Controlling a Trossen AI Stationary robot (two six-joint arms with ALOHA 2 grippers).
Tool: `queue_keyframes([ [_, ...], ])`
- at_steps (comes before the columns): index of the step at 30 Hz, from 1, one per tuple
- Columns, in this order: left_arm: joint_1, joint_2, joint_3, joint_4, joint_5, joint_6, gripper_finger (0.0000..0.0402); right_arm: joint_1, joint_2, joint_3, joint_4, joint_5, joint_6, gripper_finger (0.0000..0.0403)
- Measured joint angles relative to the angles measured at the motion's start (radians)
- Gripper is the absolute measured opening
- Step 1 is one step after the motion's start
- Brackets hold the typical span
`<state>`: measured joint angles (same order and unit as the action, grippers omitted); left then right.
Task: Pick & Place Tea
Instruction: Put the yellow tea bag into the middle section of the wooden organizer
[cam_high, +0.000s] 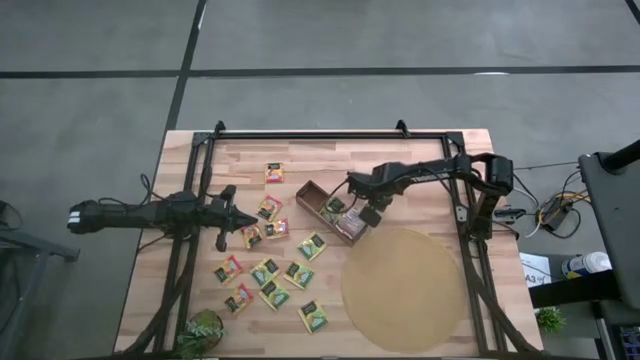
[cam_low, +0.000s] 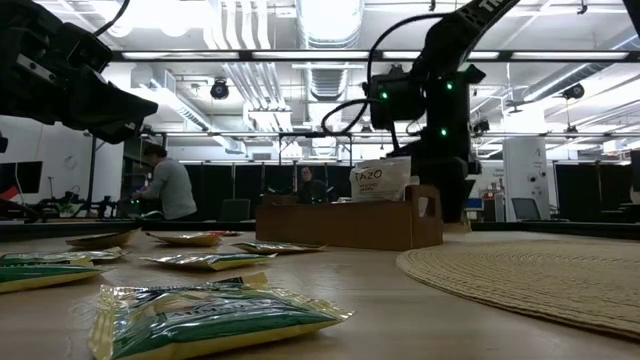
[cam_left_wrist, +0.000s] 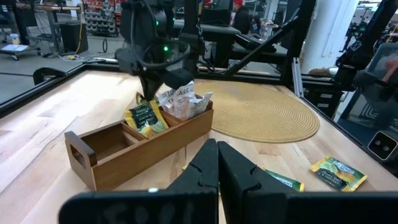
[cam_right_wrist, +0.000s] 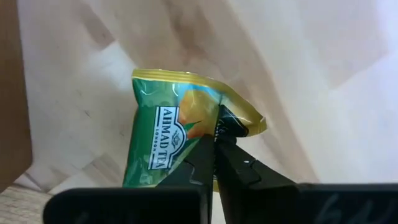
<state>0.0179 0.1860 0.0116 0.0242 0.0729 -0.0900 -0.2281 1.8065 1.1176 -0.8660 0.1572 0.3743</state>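
High view: right tool (cam_high: 367, 216) sits at frame centre over the lower-right end of the brown wooden box (cam_high: 312, 198), fingers closed. Left tool (cam_high: 243, 219) is left of centre, fingers shut together, empty, tips just beside a sachet. Counted on the bare surface (cam_high: 420, 160): eleven loose tea sachets (cam_high: 273, 172), flat squares, green-yellow or orange-red, glossy foil. More sit in the box; count unclear from here. One round tan woven mat (cam_high: 405, 290) lower right, one small potted plant (cam_high: 200, 332) lower left.

Low view: box centre frame, oblong, with a handle cut-out at its end. A white TAZO sachet (cam_low: 379, 181) stands up out of it. Right arm comes down behind it. Flat sachets lie left and in the foreground, crinkled foil. Mat's ribbed weave on the right. Two people (cam_low: 168, 186) far back in the room.

Left wrist view: left tool (cam_left_wrist: 217, 163) at bottom, closed tip to tip, holding nothing. Box ahead has three compartments: nearest one bare, middle holds a green-yellow sachet (cam_left_wrist: 143, 116), far one white sachets.

Right wrist view: right tool (cam_right_wrist: 214, 144) pinched shut on the edge of a green-yellow Ahmad Tea sachet (cam_right_wrist: 168, 140), light wood behind it.
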Motion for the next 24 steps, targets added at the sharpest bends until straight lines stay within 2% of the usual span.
queue_keyframes([
  [9, 0.000, 0.000, 0.000, 0.000, 0.000, 0.000, 0.0000, 0.001, -0.020, 0.160, -0.177, 0.134, -0.039, 0.0009],
  [24, 0.000, 0.000, 0.000, 0.000, 0.000, 0.000, 0.0000, 0.062, 0.013, 0.491, -0.262, 0.160, -0.062, 0.0008],
])
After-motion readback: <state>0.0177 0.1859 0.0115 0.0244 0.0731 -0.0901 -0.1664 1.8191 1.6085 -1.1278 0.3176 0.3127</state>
